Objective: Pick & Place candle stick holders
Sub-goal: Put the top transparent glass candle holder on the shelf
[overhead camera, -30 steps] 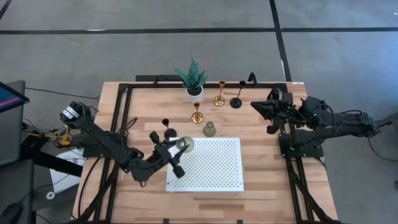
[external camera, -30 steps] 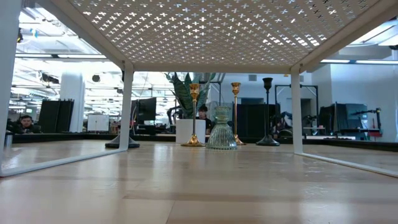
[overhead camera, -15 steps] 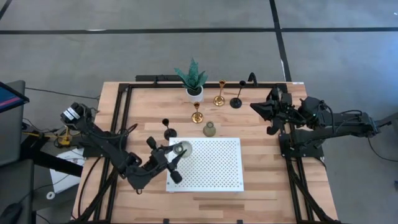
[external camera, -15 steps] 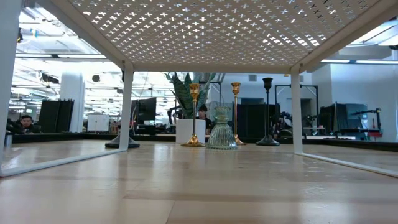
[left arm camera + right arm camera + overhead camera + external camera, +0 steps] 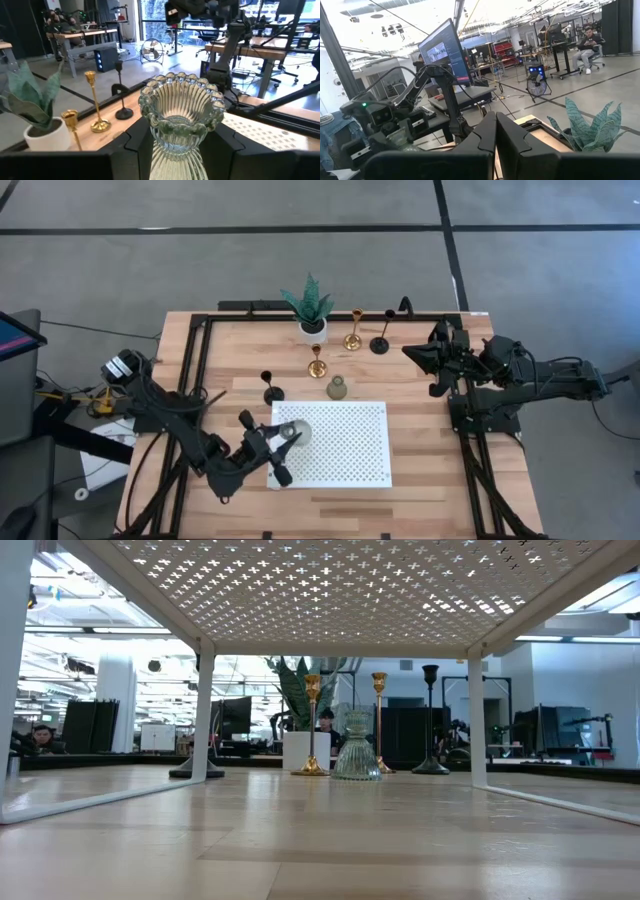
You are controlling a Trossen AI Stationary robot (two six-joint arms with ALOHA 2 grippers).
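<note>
My left gripper (image 5: 284, 442) sits over the middle of the left edge of the white perforated metal rack (image 5: 345, 450), and it is closed around a squat grey-green ribbed glass candle holder (image 5: 176, 120); in the left wrist view the scalloped rim rises between my two dark fingers (image 5: 137, 145), which press its waist from both sides. From above, the holder shows as a pale disc (image 5: 294, 432) right at the gripper's tip, on the rack's left edge, so what I carry lies straight ahead of my fingers, with the open rack surface stretching to its right. I judge its long axis to be upright or nearly so, which suits setting it down on its base. Just beyond the rack's far-left corner stands a black stemmed holder with a round base (image 5: 273, 390), near my arm. Further right, past the rack's far edge, stand a gold stemmed holder (image 5: 317, 362) and a second squat grey-green holder (image 5: 337, 387); behind them are another gold one (image 5: 353, 332) and another black one (image 5: 381, 340), close beside the spiky green plant in its white pot (image 5: 311, 311). My right gripper (image 5: 420, 352) waits at the table's far-right side, its fingers pressed together and empty.
</note>
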